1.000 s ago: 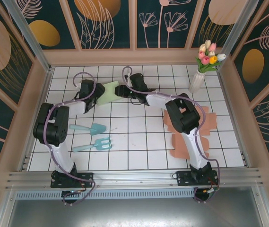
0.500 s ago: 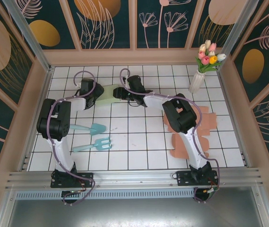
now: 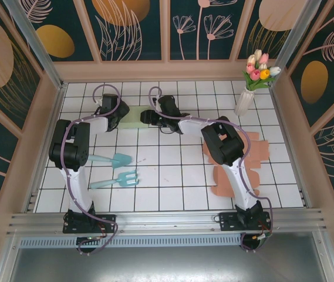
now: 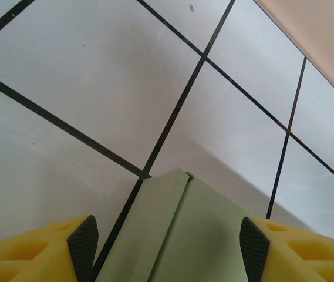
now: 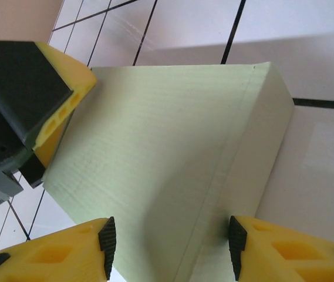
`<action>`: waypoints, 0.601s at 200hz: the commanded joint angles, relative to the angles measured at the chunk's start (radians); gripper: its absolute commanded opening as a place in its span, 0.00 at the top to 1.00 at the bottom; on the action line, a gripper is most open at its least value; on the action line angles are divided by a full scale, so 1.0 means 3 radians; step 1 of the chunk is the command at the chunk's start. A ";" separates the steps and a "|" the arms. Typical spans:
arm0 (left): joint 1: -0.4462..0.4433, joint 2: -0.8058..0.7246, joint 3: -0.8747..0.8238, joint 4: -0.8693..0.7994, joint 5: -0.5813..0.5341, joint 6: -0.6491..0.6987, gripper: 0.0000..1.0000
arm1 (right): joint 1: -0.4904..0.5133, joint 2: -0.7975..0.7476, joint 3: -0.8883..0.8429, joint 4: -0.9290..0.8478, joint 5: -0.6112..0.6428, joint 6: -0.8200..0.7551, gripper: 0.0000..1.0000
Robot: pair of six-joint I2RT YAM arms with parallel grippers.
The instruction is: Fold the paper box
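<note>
The pale green paper box (image 3: 132,116) lies on the tiled table at the back, between my two grippers. My left gripper (image 3: 120,114) is at its left end. In the left wrist view a pointed end of the box (image 4: 178,235) fills the span between the black pads (image 4: 83,247), but the left gripper (image 4: 168,247) is not shut on it. My right gripper (image 3: 147,115) faces it from the right. Seen from the right wrist, the box (image 5: 167,135) shows a wide top face and a creased side, and the right gripper (image 5: 171,247) is open astride that crease.
Flat pink-brown cardboard (image 3: 255,154) lies under the right arm. A teal trowel (image 3: 112,158) and a teal fork (image 3: 118,178) lie in front of the left arm. A white vase of tulips (image 3: 245,101) stands at the back right. Wooden walls ring the table (image 3: 167,194).
The left gripper has moved toward the back wall, and the box now lies flatter and narrower between the grippers. The right gripper's jaws have widened a little.
</note>
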 commanded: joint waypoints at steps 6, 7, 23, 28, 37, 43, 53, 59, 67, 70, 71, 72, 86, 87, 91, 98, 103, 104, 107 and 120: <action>-0.0001 0.0059 0.0128 -0.0120 -0.0073 0.0042 0.32 | 0.0019 -0.0066 -0.0148 0.0192 -0.0010 0.0081 0.43; -0.0002 0.0057 0.0128 -0.0121 -0.0074 0.0042 0.32 | 0.0020 -0.0072 -0.0154 0.0195 -0.0006 0.0081 0.43; 0.0005 0.0035 0.0148 -0.0170 -0.0125 0.0037 0.31 | -0.0007 -0.0154 -0.0250 0.0233 0.0011 0.0087 0.42; 0.0003 0.0022 0.0150 -0.0192 -0.0151 0.0026 0.31 | -0.0012 -0.0180 -0.0273 0.0235 0.0017 0.0087 0.41; 0.0003 -0.0007 0.0151 -0.0223 -0.0198 0.0016 0.30 | -0.0029 -0.0230 -0.0323 0.0235 0.0033 0.0082 0.41; 0.0008 -0.0033 0.0146 -0.0241 -0.0235 0.0012 0.30 | -0.0043 -0.0273 -0.0359 0.0240 0.0047 0.0082 0.41; 0.0010 -0.0101 0.0127 -0.0269 -0.0294 0.0009 0.29 | -0.0050 -0.0358 -0.0438 0.0245 0.0077 0.0072 0.40; 0.0008 -0.0163 0.0106 -0.0278 -0.0326 0.0015 0.29 | -0.0057 -0.0428 -0.0498 0.0250 0.0096 0.0062 0.40; 0.0005 -0.0256 0.0058 -0.0272 -0.0353 0.0039 0.29 | -0.0056 -0.0534 -0.0592 0.0248 0.0125 0.0039 0.40; 0.0007 -0.0292 0.0038 -0.0268 -0.0358 0.0039 0.29 | -0.0053 -0.0583 -0.0625 0.0250 0.0140 0.0028 0.40; 0.0008 -0.0311 0.0032 -0.0267 -0.0362 0.0041 0.29 | -0.0054 -0.0599 -0.0638 0.0250 0.0146 0.0027 0.40; 0.0005 -0.0325 0.0022 -0.0266 -0.0364 0.0044 0.29 | -0.0052 -0.0614 -0.0653 0.0250 0.0151 0.0024 0.40; 0.0009 -0.0579 -0.0111 -0.0237 -0.0356 0.0050 0.29 | -0.0048 -0.0866 -0.0861 0.0250 0.0223 -0.0032 0.40; 0.0008 -0.0600 -0.0124 -0.0231 -0.0354 0.0049 0.29 | -0.0047 -0.0888 -0.0876 0.0250 0.0229 -0.0036 0.40; 0.0008 -0.0685 -0.0176 -0.0218 -0.0343 0.0052 0.29 | -0.0042 -0.0964 -0.0939 0.0234 0.0259 -0.0059 0.40; 0.0005 -0.0843 -0.0279 -0.0184 -0.0309 0.0052 0.29 | -0.0028 -0.1103 -0.1039 0.0186 0.0330 -0.0107 0.40; 0.0004 -0.0964 -0.0353 -0.0157 -0.0276 0.0053 0.29 | -0.0011 -0.1229 -0.1133 0.0131 0.0412 -0.0155 0.40; 0.0003 -0.0984 -0.0370 -0.0153 -0.0270 0.0053 0.29 | -0.0008 -0.1257 -0.1145 0.0119 0.0428 -0.0162 0.40; 0.0004 -0.1061 -0.0415 -0.0142 -0.0252 0.0053 0.29 | 0.0001 -0.1332 -0.1196 0.0091 0.0485 -0.0183 0.40; -0.0024 -0.1396 -0.0650 -0.0076 -0.0155 0.0037 0.30 | 0.0048 -0.1640 -0.1430 -0.0045 0.0747 -0.0248 0.40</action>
